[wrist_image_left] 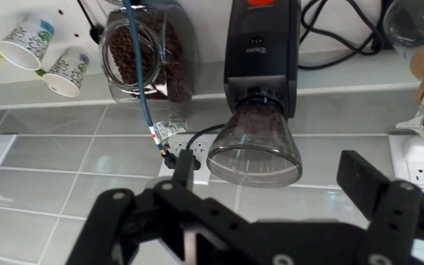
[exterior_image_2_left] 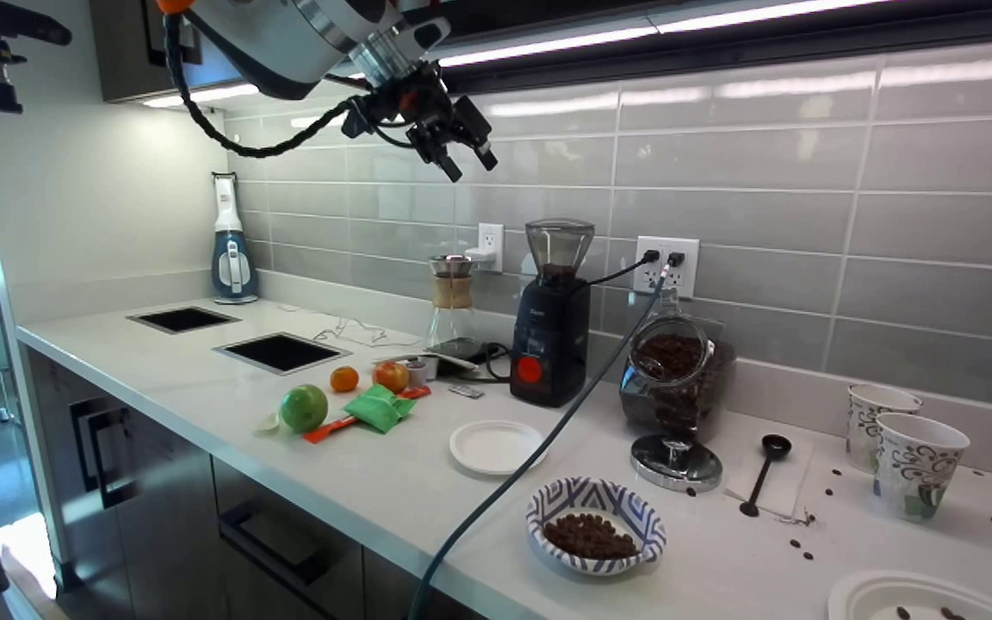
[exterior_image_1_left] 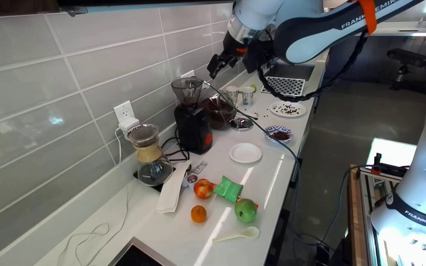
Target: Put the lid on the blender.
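The blender is a chunky black appliance with a clear, flared jar on top, upright near the tiled wall in both exterior views (exterior_image_1_left: 192,129) (exterior_image_2_left: 550,340). In the wrist view it (wrist_image_left: 261,48) appears upside down, its jar mouth showing between the fingers but farther off. The lid, a round shiny grey disc with a darker centre, lies on the counter beside the glass bean jar (exterior_image_1_left: 242,125) (exterior_image_2_left: 676,465). My gripper (exterior_image_1_left: 213,70) (exterior_image_2_left: 472,169) is open and empty, high above the counter and apart from the blender. Its spread fingers also show in the wrist view (wrist_image_left: 271,171).
A tilted glass jar of beans (exterior_image_2_left: 711,379) stands beside the blender. A blue-green cable (exterior_image_2_left: 539,452) crosses in front of it. A carafe (exterior_image_1_left: 154,168) stands on the blender's other side. A patterned bowl (exterior_image_2_left: 578,491), a white plate (exterior_image_2_left: 496,448) and paper cups (exterior_image_2_left: 918,465) are nearby.
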`<state>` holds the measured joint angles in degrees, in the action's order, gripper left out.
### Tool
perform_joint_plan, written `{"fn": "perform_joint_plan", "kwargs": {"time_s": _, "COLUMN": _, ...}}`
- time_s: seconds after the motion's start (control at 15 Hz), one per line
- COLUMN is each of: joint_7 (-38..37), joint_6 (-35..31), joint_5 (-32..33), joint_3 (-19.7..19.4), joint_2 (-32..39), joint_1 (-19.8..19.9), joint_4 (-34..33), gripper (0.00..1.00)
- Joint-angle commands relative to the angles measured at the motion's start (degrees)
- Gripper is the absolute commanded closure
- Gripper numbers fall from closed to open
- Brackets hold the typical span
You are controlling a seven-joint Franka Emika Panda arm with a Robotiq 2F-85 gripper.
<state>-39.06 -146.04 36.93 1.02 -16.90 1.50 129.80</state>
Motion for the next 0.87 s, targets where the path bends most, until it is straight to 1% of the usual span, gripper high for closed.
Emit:
{"fn": "perform_joint_plan", "kwargs": {"time_s": 0.0, "joint_7": 8.32, "joint_6": 8.64, "joint_5": -6.11, "joint_3": 0.9, "joint_2": -4.87, "joint_1": 1.19, "joint_4": 1.11, "gripper": 0.0}}
{"fn": "perform_joint_plan", "kwargs": {"time_s": 0.13, "joint_7": 11.09, "joint_6": 10.91, "joint_5": -7.71, "joint_3": 1.18, "joint_2": -6.9, "joint_1": 1.86, "joint_4": 1.68, "gripper": 0.0}}
{"fn": "perform_joint_plan", "kwargs": {"time_s": 0.2, "joint_7": 11.43, "joint_6": 10.64, "joint_5": -5.75, "joint_3": 1.81, "joint_2": -7.9, "joint_1": 3.06, "joint_4": 2.2, "gripper": 0.0}}
{"fn": "perform_joint_plan", "kwargs": {"time_s": 0.33, "joint_7": 13.54, "joint_6": 8.95, "joint_5": -6.51, "joint_3": 1.52, "joint_2": -9.92, "joint_1": 3.59, "joint_4": 3.52, "gripper": 0.0}}
{"fn": "perform_joint_plan", "kwargs": {"time_s": 0.4, "joint_7": 13.54, "joint_6": 7.28, "joint_5": -5.37, "joint_3": 1.73, "joint_2": -11.09, "joint_1": 4.34, "joint_4": 4.61, "gripper": 0.0}}
{"fn": "perform_joint_plan", "kwargs": {"time_s": 0.47, "joint_7": 12.57, "joint_6": 8.91, "joint_5": -6.29, "joint_3": 2.66, "joint_2": -7.85, "joint_1": 4.78, "joint_4": 1.36, "gripper": 0.0}}
{"fn": "perform_joint_plan", "kwargs": {"time_s": 0.8, "joint_7": 13.52, "joint_6": 8.53, "joint_5": -6.38, "joint_3": 2.94, "joint_2": -10.19, "joint_1": 5.47, "joint_4": 2.99, "gripper": 0.0}}
